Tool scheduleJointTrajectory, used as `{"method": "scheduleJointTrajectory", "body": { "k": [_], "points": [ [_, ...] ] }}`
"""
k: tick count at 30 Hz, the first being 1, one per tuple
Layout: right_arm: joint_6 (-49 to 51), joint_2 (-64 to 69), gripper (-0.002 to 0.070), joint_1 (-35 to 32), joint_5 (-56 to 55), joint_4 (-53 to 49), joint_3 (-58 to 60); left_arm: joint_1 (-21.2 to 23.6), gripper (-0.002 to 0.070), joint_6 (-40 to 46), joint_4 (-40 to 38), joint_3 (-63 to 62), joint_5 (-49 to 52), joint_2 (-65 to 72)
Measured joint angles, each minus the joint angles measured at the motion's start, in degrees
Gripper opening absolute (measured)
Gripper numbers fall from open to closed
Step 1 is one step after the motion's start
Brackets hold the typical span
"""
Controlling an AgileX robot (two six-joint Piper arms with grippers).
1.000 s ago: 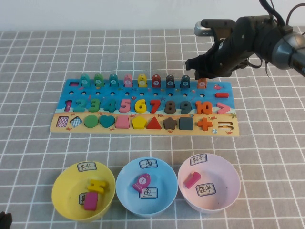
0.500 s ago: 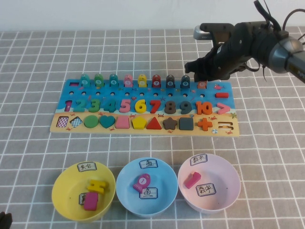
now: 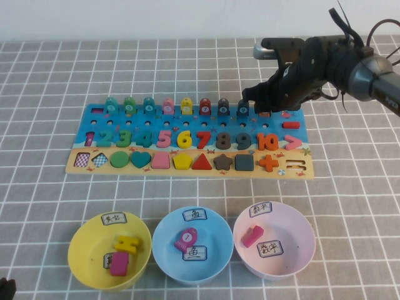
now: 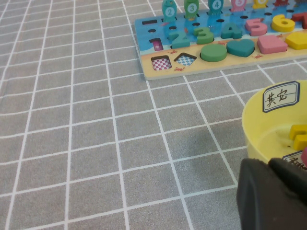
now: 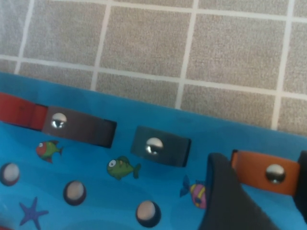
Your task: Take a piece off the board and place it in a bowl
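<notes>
The puzzle board (image 3: 307, 159) lies across the middle of the table with rows of fish pegs, numbers and shapes. My right gripper (image 3: 265, 107) is low over the far right end of its top row. In the right wrist view my right gripper (image 5: 261, 165) is open, with one finger at each end of the orange fish piece (image 5: 264, 171), which still sits in the board. My left gripper (image 4: 268, 163) is shut and empty, parked by the yellow bowl (image 4: 259, 134) near the front left corner.
Three bowls stand in front of the board: yellow (image 3: 81, 250), blue (image 3: 164, 250) and pink (image 3: 300, 244), each holding pieces. Dark fish pegs (image 5: 160, 146) stand right beside the orange one. Grey tiled cloth covers the table.
My right gripper has dropped and shifted slightly left onto the orange fish piece at the end of the top row. The left arm has not moved.
</notes>
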Motion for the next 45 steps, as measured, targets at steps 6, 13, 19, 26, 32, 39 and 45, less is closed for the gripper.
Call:
{"method": "scheduleJointTrajectory", "body": {
  "k": [6, 13, 19, 26, 32, 39, 45],
  "points": [
    [0.0, 0.1, 0.0281, 0.0, -0.7, 0.0, 0.0, 0.0, -0.0001, -0.1, 0.0, 0.0, 0.0, 0.0],
    [0.0, 0.1, 0.0281, 0.0, -1.5, 0.0, 0.0, 0.0, -0.0001, -0.1, 0.0, 0.0, 0.0, 0.0],
    [0.0, 0.1, 0.0281, 0.0, -1.6, 0.0, 0.0, 0.0, -0.0001, -0.1, 0.0, 0.0, 0.0, 0.0],
    [0.0, 0.1, 0.0281, 0.0, -1.5, 0.0, 0.0, 0.0, -0.0001, -0.1, 0.0, 0.0, 0.0, 0.0],
    [0.0, 0.5, 0.0281, 0.0, -0.8, 0.0, 0.0, 0.0, -0.0001, -0.1, 0.0, 0.0, 0.0, 0.0],
    [0.0, 1.1, 0.0281, 0.0, -0.7, 0.0, 0.0, 0.0, -0.0001, -0.1, 0.0, 0.0, 0.0, 0.0],
    [0.0, 1.1, 0.0280, 0.0, -0.7, 0.0, 0.0, 0.0, -0.0001, -0.1, 0.0, 0.0, 0.0, 0.0]
  ]
}}
